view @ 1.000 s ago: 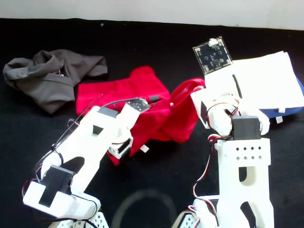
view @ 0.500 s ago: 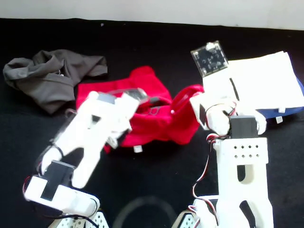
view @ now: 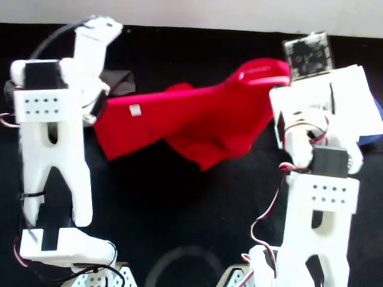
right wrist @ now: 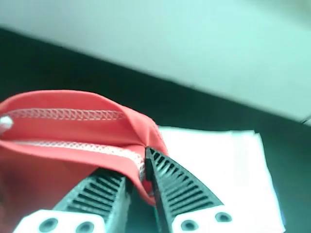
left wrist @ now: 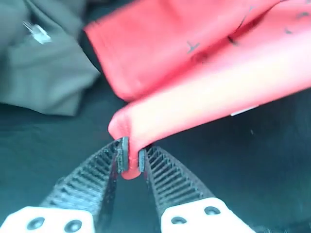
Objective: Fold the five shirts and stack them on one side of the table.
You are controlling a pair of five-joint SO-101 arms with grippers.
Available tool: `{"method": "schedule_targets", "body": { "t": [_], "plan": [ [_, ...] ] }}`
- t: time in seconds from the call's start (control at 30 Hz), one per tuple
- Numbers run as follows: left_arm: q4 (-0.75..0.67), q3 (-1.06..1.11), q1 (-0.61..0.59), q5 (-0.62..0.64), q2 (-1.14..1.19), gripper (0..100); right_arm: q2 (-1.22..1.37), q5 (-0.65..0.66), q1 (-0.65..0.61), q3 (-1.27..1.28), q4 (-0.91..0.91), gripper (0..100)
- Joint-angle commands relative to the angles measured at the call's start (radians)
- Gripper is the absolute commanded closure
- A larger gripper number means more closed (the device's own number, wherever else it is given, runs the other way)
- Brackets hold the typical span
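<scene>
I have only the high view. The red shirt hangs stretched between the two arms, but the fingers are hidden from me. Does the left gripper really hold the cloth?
Observer: Yes. In the left wrist view the left gripper is shut on a folded corner of the red shirt, pinched right at the tips.
Operator: And the right one?
Observer: The right gripper is shut on the shirt's stitched hem, as the right wrist view shows.
Operator: What lies under the left gripper?
Observer: The grey shirt lies crumpled on the black table beside the held corner, with a small white tag showing.
</scene>
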Motion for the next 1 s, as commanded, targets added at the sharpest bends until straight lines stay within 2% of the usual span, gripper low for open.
{"method": "schedule_targets", "body": {
  "t": [0.0,0.23,0.47,0.63,0.83,0.97],
  "plan": [
    [0.011,-0.091,-0.027,-0.005,-0.094,99,-0.002,-0.008,0.025,-0.188,0.021,99.2],
    [0.006,-0.099,-0.019,-0.008,-0.343,99,-0.013,-0.006,0.019,-0.424,0.062,99.2],
    [-0.032,-0.099,-0.024,-0.009,-0.522,99,-0.015,-0.005,0.019,-0.544,0.119,99.2],
    [-0.058,-0.097,-0.025,-0.009,-0.549,99,-0.016,-0.003,0.019,-0.562,0.117,99.2],
    [-0.051,-0.073,-0.027,-0.008,-0.549,99,-0.05,-0.003,0.019,-0.725,0.163,99.2],
    [-0.075,-0.018,-0.065,-0.009,-0.549,99,-0.061,-0.003,0.019,-0.753,0.168,99.2]
  ]
}}
